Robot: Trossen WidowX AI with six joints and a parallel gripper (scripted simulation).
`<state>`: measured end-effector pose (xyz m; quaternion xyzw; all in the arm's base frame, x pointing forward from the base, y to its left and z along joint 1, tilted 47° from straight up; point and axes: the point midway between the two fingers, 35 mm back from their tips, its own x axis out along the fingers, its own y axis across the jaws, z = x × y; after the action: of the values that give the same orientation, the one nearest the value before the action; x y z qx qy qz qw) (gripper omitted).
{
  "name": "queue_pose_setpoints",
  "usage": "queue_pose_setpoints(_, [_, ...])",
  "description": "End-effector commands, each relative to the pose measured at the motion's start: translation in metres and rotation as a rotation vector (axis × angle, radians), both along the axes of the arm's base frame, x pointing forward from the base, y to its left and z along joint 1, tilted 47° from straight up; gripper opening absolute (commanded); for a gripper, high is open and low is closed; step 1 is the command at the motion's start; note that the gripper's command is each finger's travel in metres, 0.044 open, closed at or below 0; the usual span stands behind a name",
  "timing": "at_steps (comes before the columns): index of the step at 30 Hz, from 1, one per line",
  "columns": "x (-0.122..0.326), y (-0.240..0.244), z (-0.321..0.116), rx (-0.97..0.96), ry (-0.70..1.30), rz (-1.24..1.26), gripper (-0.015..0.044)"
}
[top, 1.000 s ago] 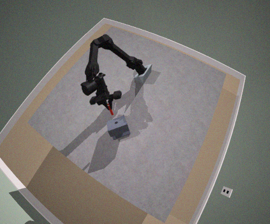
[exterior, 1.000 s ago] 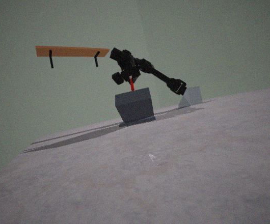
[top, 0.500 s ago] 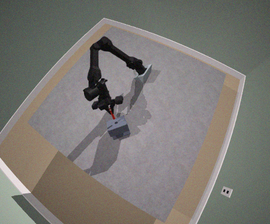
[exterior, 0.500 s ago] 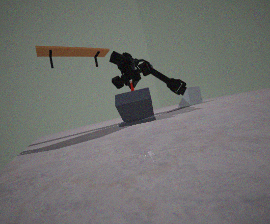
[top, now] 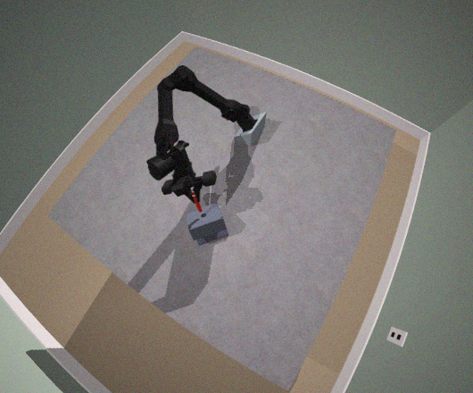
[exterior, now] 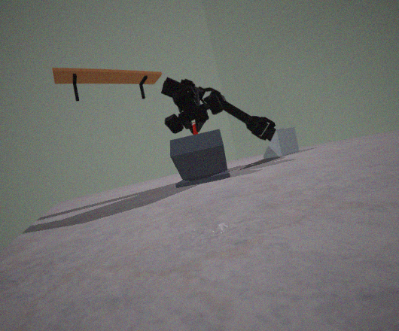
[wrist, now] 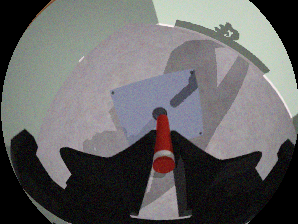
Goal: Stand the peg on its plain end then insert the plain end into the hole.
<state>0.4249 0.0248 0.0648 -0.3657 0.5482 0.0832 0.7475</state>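
My gripper (top: 192, 191) (exterior: 193, 123) (wrist: 162, 133) is shut on the red peg (top: 196, 202) (exterior: 194, 129) (wrist: 163, 137). The white band shows near the held end in the wrist view. The peg's plain end points down at the sloped grey panel block (top: 209, 223) (exterior: 199, 155) (wrist: 137, 105). In the wrist view the peg's tip sits right at the dark hole (wrist: 159, 112) (top: 203, 215) in the panel's face; I cannot tell whether the tip is inside it. In the exterior view the peg's lower end meets the block's top edge.
The arm's base stands by a pale wedge block (top: 254, 127) (exterior: 283, 143) behind the panel. An orange wall shelf (exterior: 105, 75) hangs at the back left. A raised white rim (top: 403, 250) borders the floor area.
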Motion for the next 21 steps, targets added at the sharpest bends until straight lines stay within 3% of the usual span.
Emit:
queue_pose_setpoints(1, [0.0015, -0.0013, -0.0077, 0.002, 0.007, 0.005, 0.0000])
queue_pose_setpoints(21, [0.0046, -0.0033, -0.0113, 0.000, -0.001, 0.000, 0.0000])
